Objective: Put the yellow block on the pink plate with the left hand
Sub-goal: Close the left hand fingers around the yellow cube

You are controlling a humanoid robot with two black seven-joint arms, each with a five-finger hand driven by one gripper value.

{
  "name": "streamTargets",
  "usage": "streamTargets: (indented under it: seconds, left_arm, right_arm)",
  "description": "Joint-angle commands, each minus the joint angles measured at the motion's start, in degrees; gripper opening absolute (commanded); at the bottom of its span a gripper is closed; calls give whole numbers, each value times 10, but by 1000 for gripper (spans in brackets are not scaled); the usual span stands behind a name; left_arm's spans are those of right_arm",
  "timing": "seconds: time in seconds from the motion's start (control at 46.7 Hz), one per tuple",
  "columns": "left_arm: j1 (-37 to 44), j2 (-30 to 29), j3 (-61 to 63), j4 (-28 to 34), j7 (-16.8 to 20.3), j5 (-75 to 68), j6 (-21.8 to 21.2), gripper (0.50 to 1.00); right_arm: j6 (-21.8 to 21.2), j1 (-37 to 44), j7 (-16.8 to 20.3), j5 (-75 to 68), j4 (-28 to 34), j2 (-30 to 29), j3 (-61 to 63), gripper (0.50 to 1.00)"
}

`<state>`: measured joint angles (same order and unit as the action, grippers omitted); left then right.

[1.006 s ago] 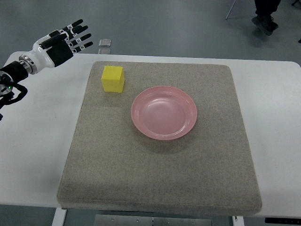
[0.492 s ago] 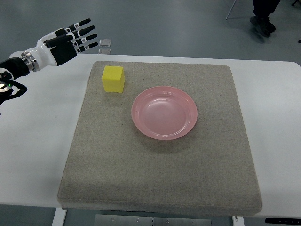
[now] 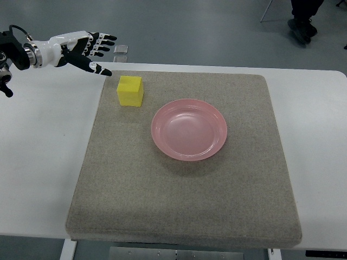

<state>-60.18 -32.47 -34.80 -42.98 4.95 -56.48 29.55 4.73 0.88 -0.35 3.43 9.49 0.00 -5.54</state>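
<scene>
A yellow block sits near the far left corner of the grey mat. To its right, in the middle of the mat, lies the pink plate, with nothing in it. My left hand comes in from the upper left and hovers above the white table, up and to the left of the block. Its fingers are spread, its thumb points down toward the block, and it holds nothing. The right hand is out of the picture.
The mat lies on a white table. A small grey object lies on the floor just beyond the table's far edge. A person's shoes show at the top right.
My left hand has come down and moved right toward the block, turning so the fingers point right and the thumb drops down. The block and plate have not moved.
</scene>
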Motion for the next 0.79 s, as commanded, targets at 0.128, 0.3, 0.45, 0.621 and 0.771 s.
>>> streamTargets:
  seconds: [0.128,0.3,0.45,0.621,0.771]
  left_arm:
    - [-37,5,48,-25,0,-112,2,984]
    - [-57,29,99,-25,1,-190,-22,981]
    - [-57,57,128,-20,1,-237,-76,984]
    - [-58,89,185,-2,1,-246,-128,984]
    - [-58,107,208,11,1,-246,-150,986]
  right_arm:
    - [0,0,0,0,0,0,0,924]
    - [0,0,0,0,0,0,0,924]
    - [0,0,0,0,0,0,0,924]
    - [0,0,0,0,0,0,0,924]
    - [0,0,0,0,0,0,0,924]
